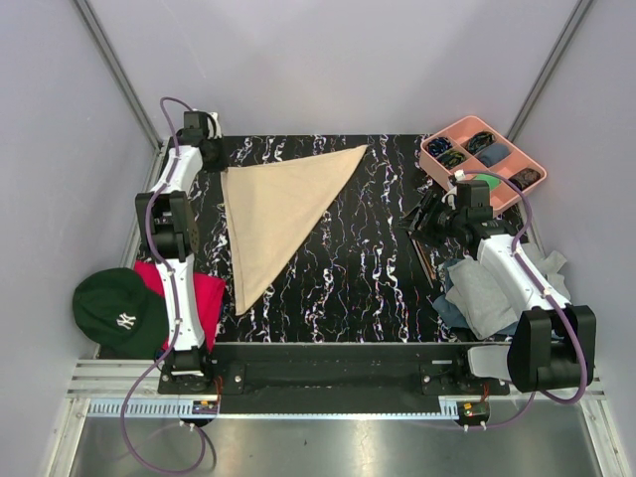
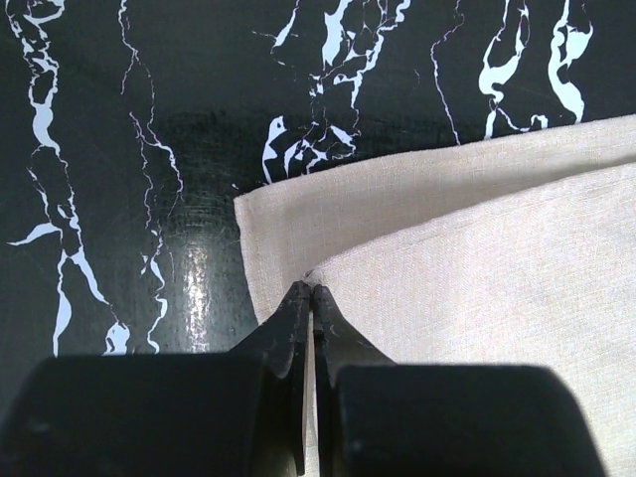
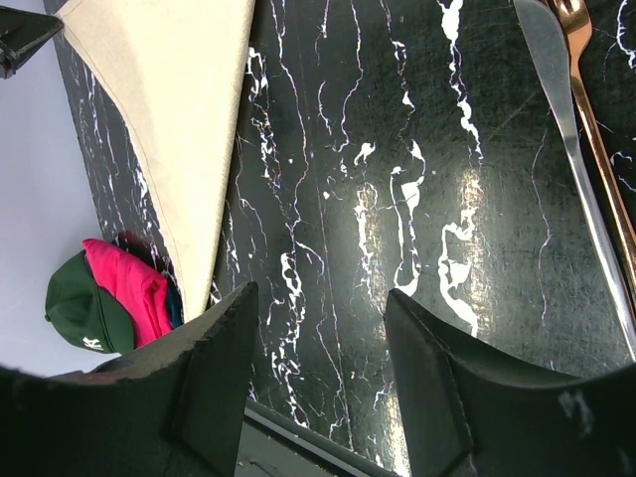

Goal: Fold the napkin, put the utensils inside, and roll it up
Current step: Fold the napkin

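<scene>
Beige and plain, the napkin (image 1: pixel 273 214) lies on the dark marbled table (image 1: pixel 358 258) at about ten o'clock from its middle, already doubled corner to corner into a triangle. The step in hand looks like the end of that fold. To finish it well, the upper corner should be set squarely over the lower one, since in the left wrist view the top layer sits a little inside the bottom layer and leaves a strip of it showing. Letting go straight up, without dragging, would likely keep the edges matched. A light press along the long crease would help the later roll stay tight.

The cloth is soft and woven, with a narrow stitched hem and no pattern. It lies flat, one point toward one o'clock and another toward six.

The left gripper (image 2: pixel 308 290) is clenched at the corner at ten o'clock, its tips pinching the point of the upper layer. The right gripper (image 3: pixel 318 338) hangs with its jaws apart and nothing between them, above bare table at three o'clock. The utensils (image 3: pixel 549 60), a silver knife and a copper fork, lie side by side near it.

Farther out sit a pink tray (image 1: pixel 427 151) at two o'clock, grey and blue cloths (image 1: pixel 487 293) at four, and a red cloth (image 1: pixel 204 298) with a green cap (image 1: pixel 114 308) at eight.
</scene>
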Available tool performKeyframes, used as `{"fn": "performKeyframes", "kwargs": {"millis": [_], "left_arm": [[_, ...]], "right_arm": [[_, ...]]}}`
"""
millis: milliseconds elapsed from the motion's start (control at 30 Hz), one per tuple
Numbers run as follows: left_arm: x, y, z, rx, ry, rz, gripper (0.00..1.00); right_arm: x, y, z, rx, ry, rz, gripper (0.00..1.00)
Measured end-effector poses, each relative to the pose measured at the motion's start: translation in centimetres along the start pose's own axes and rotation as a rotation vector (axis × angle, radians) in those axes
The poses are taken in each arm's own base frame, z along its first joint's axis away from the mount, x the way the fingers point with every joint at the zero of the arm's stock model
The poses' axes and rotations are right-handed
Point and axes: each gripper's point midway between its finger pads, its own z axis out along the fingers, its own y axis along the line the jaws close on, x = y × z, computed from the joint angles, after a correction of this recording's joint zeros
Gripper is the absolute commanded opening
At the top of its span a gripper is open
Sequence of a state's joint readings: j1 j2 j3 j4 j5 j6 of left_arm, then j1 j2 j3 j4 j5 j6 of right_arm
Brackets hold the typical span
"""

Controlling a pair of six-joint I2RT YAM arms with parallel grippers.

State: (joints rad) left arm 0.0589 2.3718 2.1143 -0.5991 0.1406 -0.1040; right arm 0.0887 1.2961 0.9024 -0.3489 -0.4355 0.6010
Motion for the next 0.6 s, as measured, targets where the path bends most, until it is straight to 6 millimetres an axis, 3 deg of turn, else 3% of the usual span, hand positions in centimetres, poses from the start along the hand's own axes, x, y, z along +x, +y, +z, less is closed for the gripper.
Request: {"fn": "performKeyframes", "kwargs": {"millis": [600], "left_arm": [[-1.0, 2.2, -0.6, -0.005, -0.022, -0.033, 0.00]], "right_arm": [[0.0, 0.0, 0.0, 0.000, 0.000, 0.002, 0.63]]}}
